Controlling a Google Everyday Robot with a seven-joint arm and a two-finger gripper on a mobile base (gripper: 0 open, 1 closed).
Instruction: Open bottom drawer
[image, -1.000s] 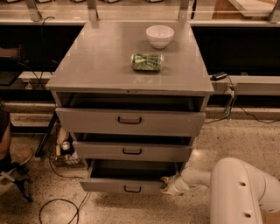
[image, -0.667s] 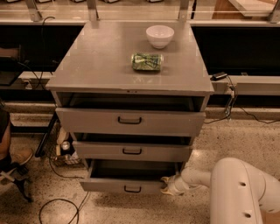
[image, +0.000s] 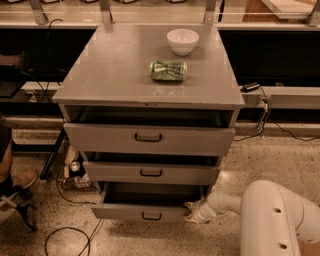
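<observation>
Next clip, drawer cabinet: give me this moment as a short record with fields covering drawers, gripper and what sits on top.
bottom drawer: pulled partway out, dark inside showing
middle drawer: out a little
top drawer: out a little
gripper: low, at the right end of the bottom drawer's front
cabinet top: white bowl near the back, green can lying on its side in front of it
task state: bottom drawer partly open
</observation>
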